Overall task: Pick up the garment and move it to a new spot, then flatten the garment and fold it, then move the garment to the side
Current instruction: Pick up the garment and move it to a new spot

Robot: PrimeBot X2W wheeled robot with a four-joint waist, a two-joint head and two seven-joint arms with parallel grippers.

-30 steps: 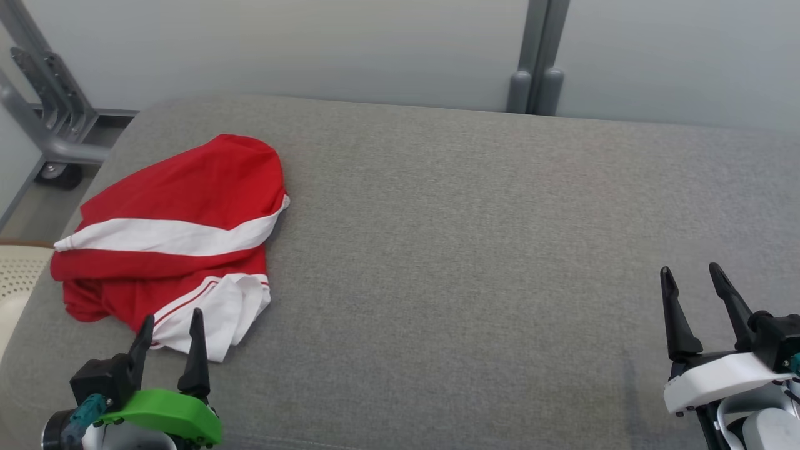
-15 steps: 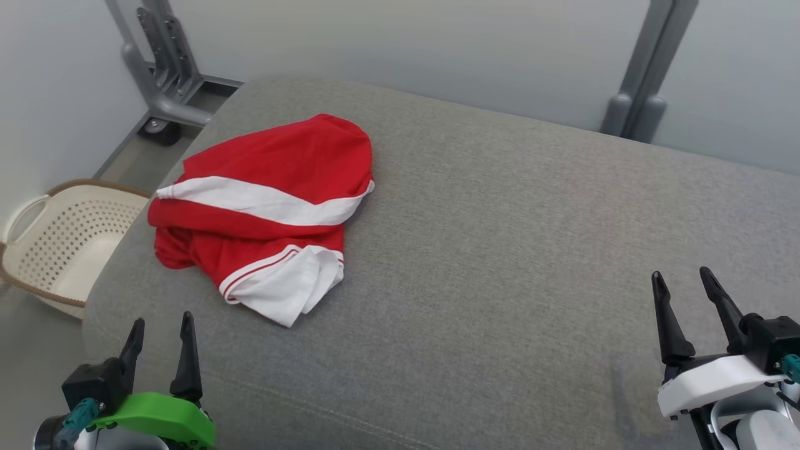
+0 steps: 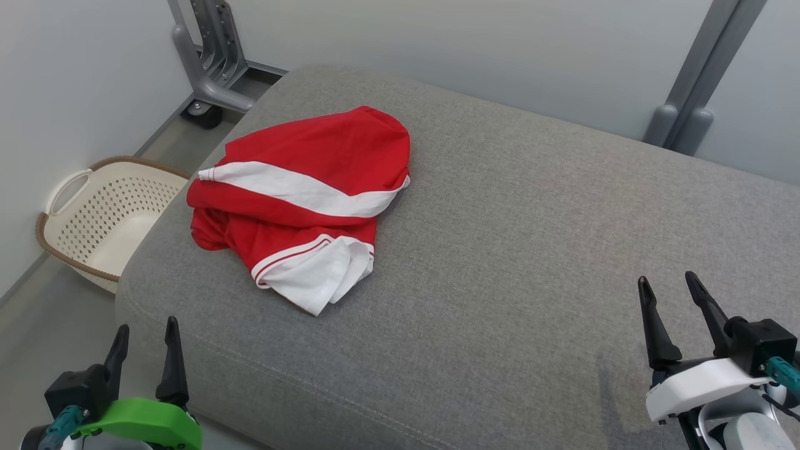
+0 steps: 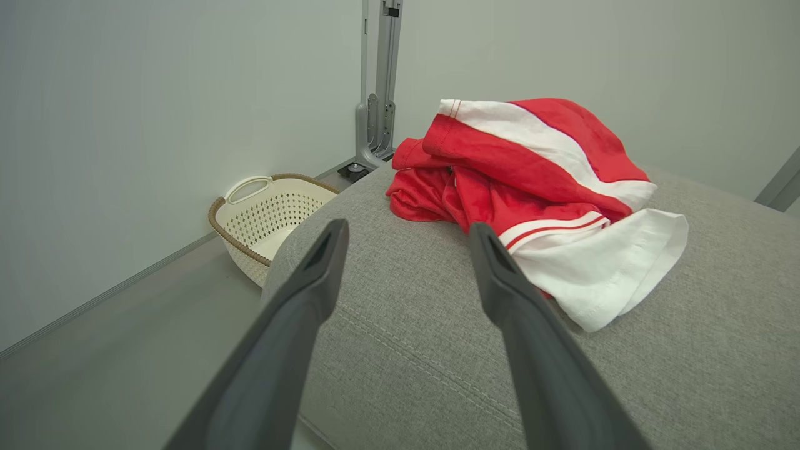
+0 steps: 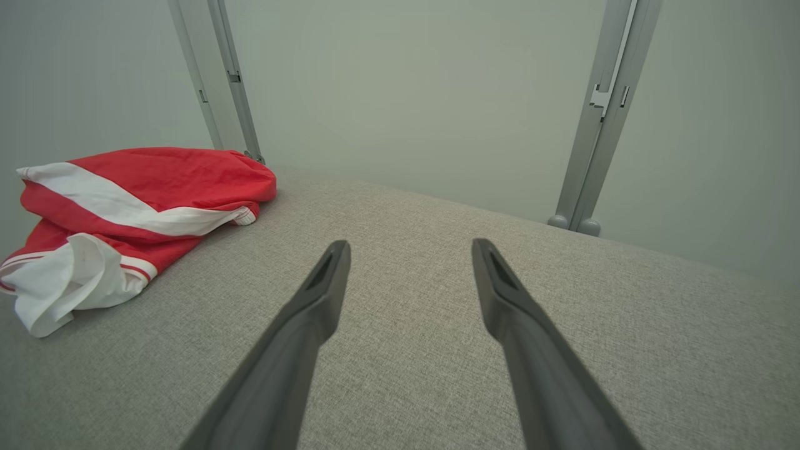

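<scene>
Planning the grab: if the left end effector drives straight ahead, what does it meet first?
Likely the garment, at its crumpled red edge; the left end effector might graze the cushion first.

The red-and-white garment (image 3: 300,200) lies bunched over itself, so its lower layers are hidden and its cut cannot be told. In the right wrist view its left end runs off the picture's edge. The perforated basket (image 3: 94,212) is partly hidden behind the grey cushion (image 3: 500,250), whose right end is cut off. The 2 metal posts (image 3: 706,81) lose their tops. The bottom edge clips the left gripper (image 3: 145,325) and right gripper (image 3: 666,278) at their mounts.
</scene>
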